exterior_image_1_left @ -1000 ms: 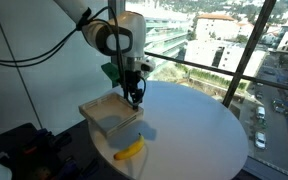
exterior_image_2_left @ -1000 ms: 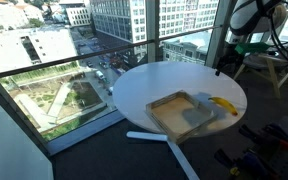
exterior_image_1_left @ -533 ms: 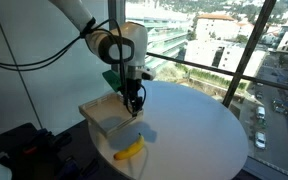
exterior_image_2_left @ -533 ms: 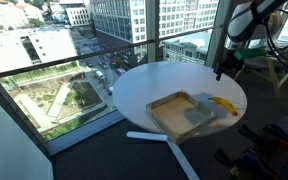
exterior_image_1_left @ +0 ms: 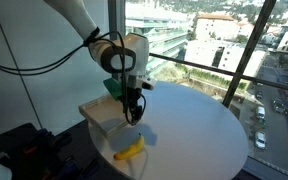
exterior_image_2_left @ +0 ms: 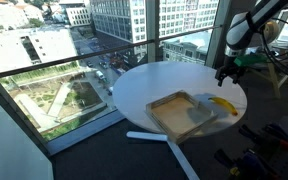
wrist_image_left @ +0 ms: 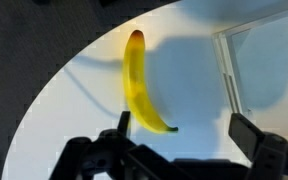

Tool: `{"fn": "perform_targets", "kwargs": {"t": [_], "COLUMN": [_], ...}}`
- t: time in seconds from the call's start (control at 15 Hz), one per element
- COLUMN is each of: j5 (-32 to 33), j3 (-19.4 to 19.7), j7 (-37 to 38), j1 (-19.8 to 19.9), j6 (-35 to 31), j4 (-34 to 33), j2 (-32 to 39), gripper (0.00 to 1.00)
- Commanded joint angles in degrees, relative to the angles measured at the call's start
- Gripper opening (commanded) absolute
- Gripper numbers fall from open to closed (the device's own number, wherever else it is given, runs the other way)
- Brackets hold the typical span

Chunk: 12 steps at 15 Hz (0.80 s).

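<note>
A yellow banana (wrist_image_left: 140, 85) lies on the round white table (exterior_image_1_left: 199, 125) near its edge; it shows in both exterior views (exterior_image_1_left: 130, 150) (exterior_image_2_left: 222, 103). My gripper (exterior_image_1_left: 135, 116) (exterior_image_2_left: 222, 79) hangs open above the table, between the banana and a shallow wooden tray (exterior_image_1_left: 106, 113) (exterior_image_2_left: 179, 110). In the wrist view the open fingers (wrist_image_left: 179, 130) frame the banana's lower tip on the left and the tray's edge (wrist_image_left: 227, 70) on the right. The gripper holds nothing.
Floor-to-ceiling windows with dark frames (exterior_image_1_left: 252, 45) stand right behind the table. A green object (exterior_image_1_left: 110, 84) is fixed to the arm's wrist. A white table leg (exterior_image_2_left: 159, 137) spreads on the floor. Dark equipment (exterior_image_1_left: 24, 150) stands near the table.
The gripper has moved down and toward the banana. The banana and tray have not moved.
</note>
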<state>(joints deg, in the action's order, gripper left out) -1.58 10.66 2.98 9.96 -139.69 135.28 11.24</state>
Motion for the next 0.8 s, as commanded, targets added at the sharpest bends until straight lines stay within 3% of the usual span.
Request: {"fn": "perform_targets", "kwargs": {"t": [0.0, 0.73], "j5": [0.94, 1.18], "j3": [0.70, 1.51], "j7": [-1.20, 0.01], "j1": [0.88, 0.95], "j6": [-1.37, -2.38], "j4": [0.01, -0.06], "j2": [1.49, 2.79], "gripper": [1.00, 1.00]}}
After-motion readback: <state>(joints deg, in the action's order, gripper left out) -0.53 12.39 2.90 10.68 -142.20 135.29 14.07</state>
